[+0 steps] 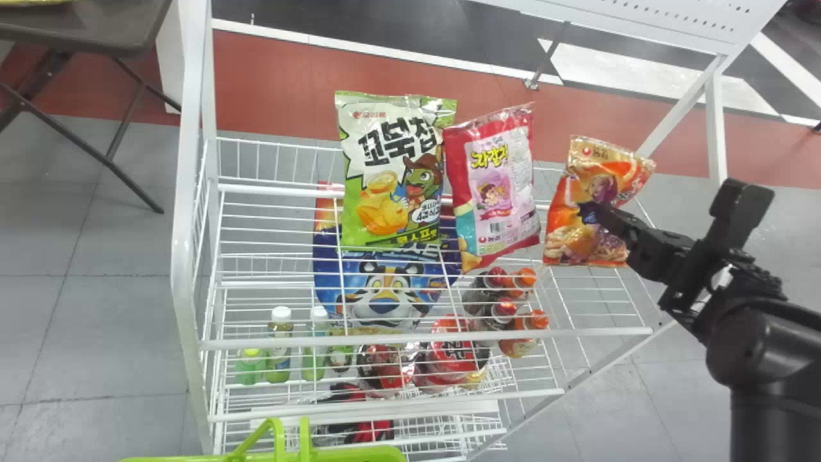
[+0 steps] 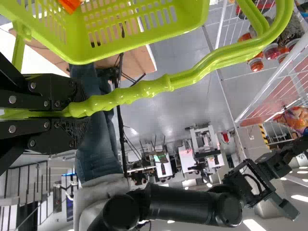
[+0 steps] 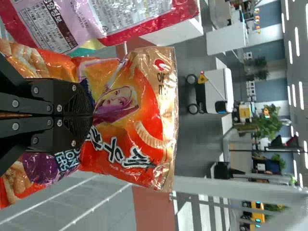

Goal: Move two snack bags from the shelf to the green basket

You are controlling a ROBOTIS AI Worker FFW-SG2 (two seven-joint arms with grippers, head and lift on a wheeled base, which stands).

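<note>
- Holding the orange snack bag (image 1: 557, 247) near its middle, we have our right gripper (image 1: 598, 215) by the right edge of the white wire shelf (image 1: 423, 338) in the head view. The fingers are closed on the bag, reaching it from its right side. The pink snack bag (image 1: 497, 224) is upright just left of it, and the green snack bag (image 1: 385, 212) stands farther left. We see the green basket (image 1: 353, 454) just before the shelf's front edge, toward its left corner.
- In the left wrist view, our left gripper (image 2: 84, 111) is closed around the handle (image 2: 154, 86) of the basket. Something orange (image 2: 71, 4) lies inside, by the basket's wall; we cannot tell what.
- In the right wrist view, we have our fingers pinched together on the orange bag's printed front, its wrapper spreading out on both sides of the fingertips. The pink bag is just beside it.
</note>
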